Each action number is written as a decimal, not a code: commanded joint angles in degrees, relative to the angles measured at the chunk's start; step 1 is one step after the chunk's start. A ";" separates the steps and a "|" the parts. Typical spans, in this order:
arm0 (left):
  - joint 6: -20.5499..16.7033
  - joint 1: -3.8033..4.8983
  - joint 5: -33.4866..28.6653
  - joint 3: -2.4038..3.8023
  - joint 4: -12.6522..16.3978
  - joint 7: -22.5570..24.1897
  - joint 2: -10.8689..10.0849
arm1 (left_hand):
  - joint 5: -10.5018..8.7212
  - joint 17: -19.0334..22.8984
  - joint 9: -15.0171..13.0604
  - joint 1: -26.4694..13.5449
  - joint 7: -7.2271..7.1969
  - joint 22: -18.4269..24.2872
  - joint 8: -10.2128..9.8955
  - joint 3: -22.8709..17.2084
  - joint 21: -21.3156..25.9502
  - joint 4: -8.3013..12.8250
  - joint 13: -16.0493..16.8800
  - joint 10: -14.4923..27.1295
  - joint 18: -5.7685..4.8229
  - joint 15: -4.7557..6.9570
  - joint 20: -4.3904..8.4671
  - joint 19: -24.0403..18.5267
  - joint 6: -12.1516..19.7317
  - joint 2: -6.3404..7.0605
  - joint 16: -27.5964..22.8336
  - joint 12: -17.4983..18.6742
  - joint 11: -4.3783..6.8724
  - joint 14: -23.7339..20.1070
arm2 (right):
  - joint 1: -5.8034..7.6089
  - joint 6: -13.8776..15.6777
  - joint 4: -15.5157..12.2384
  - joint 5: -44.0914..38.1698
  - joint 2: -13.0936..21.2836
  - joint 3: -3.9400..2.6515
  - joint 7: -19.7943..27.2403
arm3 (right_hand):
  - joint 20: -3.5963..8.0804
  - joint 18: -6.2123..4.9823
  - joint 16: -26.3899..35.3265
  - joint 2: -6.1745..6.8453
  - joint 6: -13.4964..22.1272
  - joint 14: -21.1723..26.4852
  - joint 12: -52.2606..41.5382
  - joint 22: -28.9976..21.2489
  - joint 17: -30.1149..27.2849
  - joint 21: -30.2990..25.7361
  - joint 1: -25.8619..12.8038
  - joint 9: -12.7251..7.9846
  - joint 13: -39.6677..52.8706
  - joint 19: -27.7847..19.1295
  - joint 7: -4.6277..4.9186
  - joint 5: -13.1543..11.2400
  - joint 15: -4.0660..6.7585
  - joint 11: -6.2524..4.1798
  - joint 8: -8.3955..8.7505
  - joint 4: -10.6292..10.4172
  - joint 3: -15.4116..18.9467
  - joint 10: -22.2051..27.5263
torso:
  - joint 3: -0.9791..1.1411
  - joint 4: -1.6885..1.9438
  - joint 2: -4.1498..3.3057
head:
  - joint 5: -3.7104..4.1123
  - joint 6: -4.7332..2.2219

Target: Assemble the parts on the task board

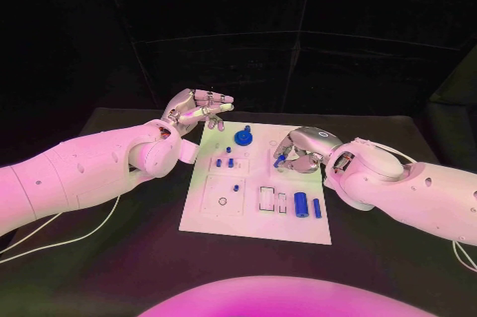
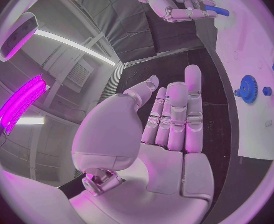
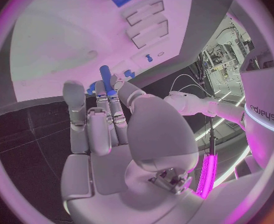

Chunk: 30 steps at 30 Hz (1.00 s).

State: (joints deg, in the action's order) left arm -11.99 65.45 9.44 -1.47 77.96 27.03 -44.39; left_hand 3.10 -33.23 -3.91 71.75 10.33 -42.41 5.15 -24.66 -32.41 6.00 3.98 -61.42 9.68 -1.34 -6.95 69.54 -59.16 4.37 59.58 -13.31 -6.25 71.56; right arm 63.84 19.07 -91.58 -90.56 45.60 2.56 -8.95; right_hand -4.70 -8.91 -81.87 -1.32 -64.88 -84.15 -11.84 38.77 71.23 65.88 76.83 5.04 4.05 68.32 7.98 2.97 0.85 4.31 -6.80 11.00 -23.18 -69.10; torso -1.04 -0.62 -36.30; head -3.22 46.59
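Task board flat at desk centre, white, long axis running 12 to 6. Blue gear seated toward 12 on board. Small blue pegs at mid-board, tiny peg just below. Two loose blue cylinders lying toward 5 beside empty rectangular slots. Right hand hovering over board's 3 o'clock edge, fingers pinching a blue pin, other fingers loosely curled. Left hand raised off the board's 11 o'clock corner, fingers mostly straight and pressed side by side, thumb apart, holding nothing. Step in hand, likely: carrying pin to its socket. Which socket, cannot tell. Next move probably calls for turning pin upright, lining tip over hole, lowering straight, then releasing. Risk: pin tilting in pinch, jamming at the hole rim. Left hand free to steady board.
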 commanded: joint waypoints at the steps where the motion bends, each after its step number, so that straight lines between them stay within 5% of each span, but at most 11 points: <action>1: 0.66 0.06 -0.21 0.05 0.00 0.11 0.04 | -0.18 0.06 0.03 0.25 0.36 0.06 0.31 0.22 0.20 0.02 0.01 0.30 0.77 -0.04 -0.04 -0.41 0.22 -0.17 -0.23 -0.23 -0.24 -0.32 | 0.12 3.21 -2.65 2.71 0.11 -0.06 1.77 | -0.03 0.17 -0.37 -0.44 -0.77 -2.63 0.39 0.08 0.05 0.34 1.10 0.00 0.12 0.32 -0.28 0.20 0.37 -0.95 0.17 -0.01 -0.52 -1.57 | 0.03 0.01 -0.03 | -0.19 0.00; 10: 0.77 0.05 -0.21 0.05 -0.19 0.06 0.31 | -0.18 0.06 0.03 0.25 0.36 0.06 0.31 0.22 0.20 0.02 0.01 0.30 0.77 -0.04 -0.04 -0.41 0.22 -0.17 -0.23 -0.23 -0.24 -0.32 | 0.11 2.72 -5.19 4.24 -4.34 -0.04 4.44 | -0.06 0.10 -0.30 0.00 -0.47 -2.57 0.58 -0.31 -0.16 0.22 1.17 -0.10 0.17 0.06 -0.11 0.32 0.31 -0.84 0.50 0.33 -1.08 -1.60 | -0.01 0.13 -0.07 | -0.90 0.07; 13: 0.79 0.05 -0.21 0.04 -0.23 0.05 0.44 | -0.18 0.06 0.03 0.25 0.36 0.06 0.31 0.22 0.20 0.02 0.01 0.30 0.77 -0.04 -0.04 -0.41 0.22 -0.17 -0.23 -0.23 -0.24 -0.32 | 0.07 1.28 -4.46 3.69 -6.55 -0.01 4.92 | -0.07 0.06 -0.21 0.04 -0.40 -2.53 0.64 -0.55 -0.37 0.13 1.17 -0.13 0.18 -0.07 -0.07 0.36 0.29 -0.80 0.58 0.39 -1.22 -1.57 | -0.03 0.29 -0.08 | -0.99 0.16; 19: 0.82 0.06 -0.21 0.04 -0.36 0.06 0.70 | -0.18 0.26 0.03 0.25 0.38 0.17 0.34 0.33 0.32 -0.04 0.01 0.38 0.77 -0.07 -0.06 -0.40 0.28 -0.25 -0.32 -0.29 -0.27 -0.43 | -0.70 -1.88 -2.08 1.58 -10.63 0.09 5.32 | -0.09 0.03 -0.15 -0.01 -0.36 -2.49 0.71 -0.76 -0.52 0.04 1.21 -0.15 0.19 -0.20 -0.03 0.44 0.26 -0.76 0.65 0.43 -1.45 -1.55 | -0.11 0.05 -0.14 | -1.68 0.40; 30: 0.90 0.06 -0.21 0.05 -0.60 0.11 1.13 | -0.18 0.26 0.03 0.25 0.38 0.17 0.34 0.33 0.32 -0.04 0.01 0.38 0.77 -0.07 -0.06 -0.40 0.28 -0.25 -0.32 -0.29 -0.27 -0.43 | -3.20 -5.03 1.14 -1.67 -14.22 0.33 4.89 | -0.12 -0.04 -0.04 0.03 -0.29 -2.43 0.81 -1.14 -0.79 -0.13 1.11 -0.18 0.19 -0.42 0.05 0.44 0.21 -0.69 0.74 0.44 -1.60 -1.46 | 0.06 0.04 -0.09 | -2.48 0.92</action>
State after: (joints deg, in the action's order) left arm -11.73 65.44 9.43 -1.48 77.35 26.88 -43.34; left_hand 3.10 -33.01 -3.91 71.75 10.54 -42.30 5.15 -24.66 -32.41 6.00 3.98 -61.22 9.67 -1.34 -6.95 69.54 -58.95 4.37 59.58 -13.31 -6.46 71.56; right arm 60.60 16.50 -90.66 -89.91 31.52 2.95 -4.44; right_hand -4.70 -8.91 -81.87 -1.00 -65.08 -84.15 -11.00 37.70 70.51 65.88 77.14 4.82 4.15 68.31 7.59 3.09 0.84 4.51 -6.10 11.43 -24.54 -69.30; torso -1.04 -0.54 -36.40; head -5.57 47.39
